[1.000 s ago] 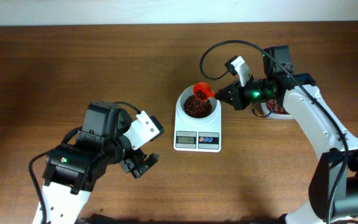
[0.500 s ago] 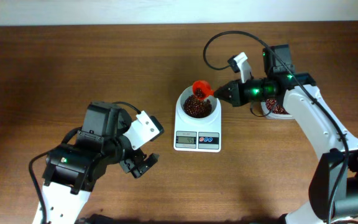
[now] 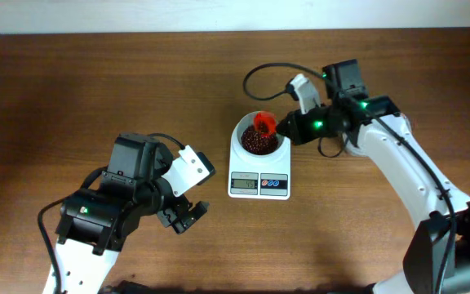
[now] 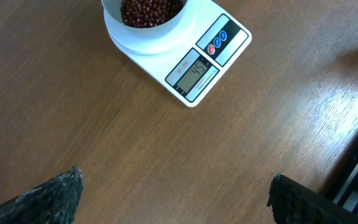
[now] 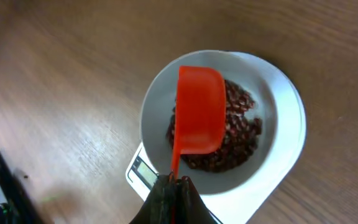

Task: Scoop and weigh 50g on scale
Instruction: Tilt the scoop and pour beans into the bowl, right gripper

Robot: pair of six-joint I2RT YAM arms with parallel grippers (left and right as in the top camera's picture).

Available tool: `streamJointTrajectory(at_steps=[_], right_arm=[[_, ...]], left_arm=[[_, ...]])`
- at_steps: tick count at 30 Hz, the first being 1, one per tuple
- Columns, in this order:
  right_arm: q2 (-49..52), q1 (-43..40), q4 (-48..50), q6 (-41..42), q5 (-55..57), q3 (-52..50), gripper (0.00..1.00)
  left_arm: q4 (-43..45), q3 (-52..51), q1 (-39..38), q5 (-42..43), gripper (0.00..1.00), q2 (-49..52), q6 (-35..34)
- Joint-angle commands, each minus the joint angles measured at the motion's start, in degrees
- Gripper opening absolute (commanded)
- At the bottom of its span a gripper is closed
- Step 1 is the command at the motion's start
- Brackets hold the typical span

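Right wrist | beans in scale | under scoop in right hand

Slightly shiny wood-grain table, smooth white plastic scale

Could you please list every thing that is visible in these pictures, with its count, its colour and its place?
table: one, brown wood, under everything.
scale: one, white, near the table's centre.
bowls: two, white, one on the scale, one behind the right arm.
beans: two heaps, dark red-brown, one inside each bowl.
scoop: one, red-orange, over the bowl on the scale.
left tool: one, black, open and empty, left of the scale.
right tool: one, black, shut on the scoop's handle.
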Motion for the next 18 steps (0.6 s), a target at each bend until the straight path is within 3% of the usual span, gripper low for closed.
streamJointTrajectory(at_steps=[1, 5, 7, 10, 18], right_arm=[[-2.7, 1.9, -0.5, 0.0, 7.2, 1.8, 0.04], [-4.7, 2.2, -1.2, 1.6, 12.8, 2.0, 0.04], [-5.5, 2.2, -1.1, 1.5, 5.4, 2.3, 0.04], [-5.5, 2.2, -3.3, 1.6, 12.2, 2.3, 0.04], [-6.7, 2.2, -3.1, 3.4, 8.0, 2.7, 0.04]], left_arm=[[0.1, 0.3, 0.3, 0.9, 0.99, 0.0, 0.9], [0.1, 0.3, 0.3, 0.9, 0.99, 0.0, 0.9], [0.1, 0.3, 0.3, 0.9, 0.99, 0.0, 0.9], [0.1, 0.3, 0.3, 0.9, 0.99, 0.0, 0.9], [0.1, 0.3, 0.3, 0.9, 0.99, 0.0, 0.9]])
